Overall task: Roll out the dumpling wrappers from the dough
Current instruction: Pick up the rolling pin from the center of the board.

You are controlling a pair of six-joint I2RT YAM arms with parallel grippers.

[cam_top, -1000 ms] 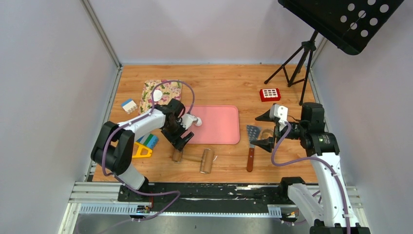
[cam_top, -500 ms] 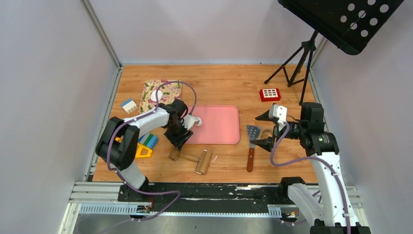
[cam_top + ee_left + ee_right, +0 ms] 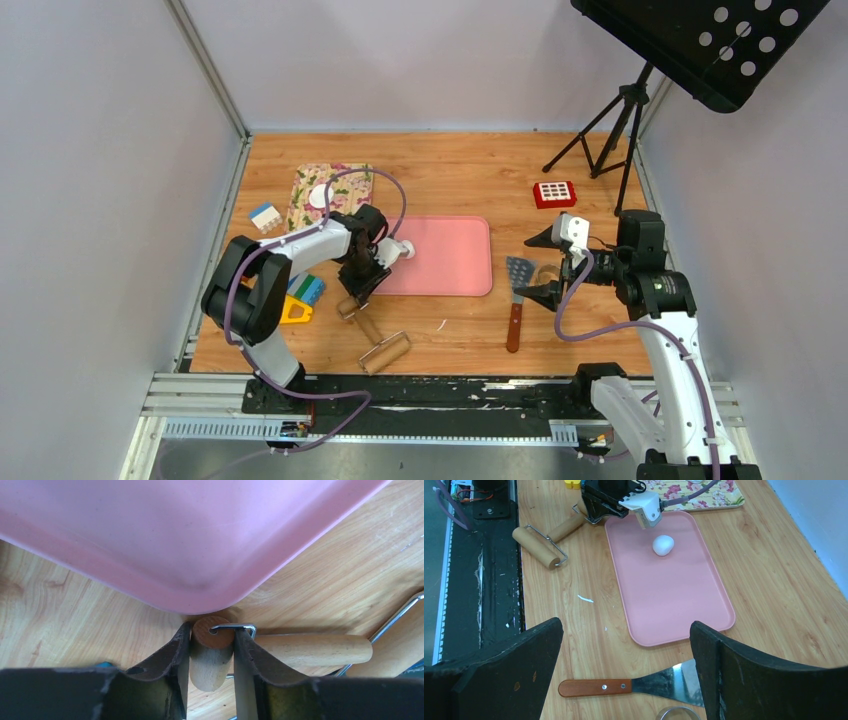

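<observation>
A white ball of dough (image 3: 663,545) lies on the pink mat (image 3: 674,595), close to my left gripper (image 3: 352,297) at the mat's near-left corner. That gripper is shut on the small wooden end roller (image 3: 212,652) of the rolling tool, with a finger against each side. The tool's handle (image 3: 366,326) and large roller (image 3: 386,352) trail toward the near edge. One round dumpling wrapper (image 3: 320,195) rests on the floral cloth (image 3: 350,182). My right gripper (image 3: 625,625) hangs open above the spatula (image 3: 594,686) and the metal ring cutter (image 3: 676,713), right of the mat.
A red box with white squares (image 3: 554,193) and a black tripod (image 3: 610,130) stand at the back right. Coloured blocks (image 3: 300,295) and a small white and blue block (image 3: 265,216) lie at the left. A white scrap (image 3: 441,324) lies near the mat.
My left gripper has closed on the rolling tool's small end roller. The tool has swung, its large roller sliding left and toward the near edge. The right arm has not moved.
</observation>
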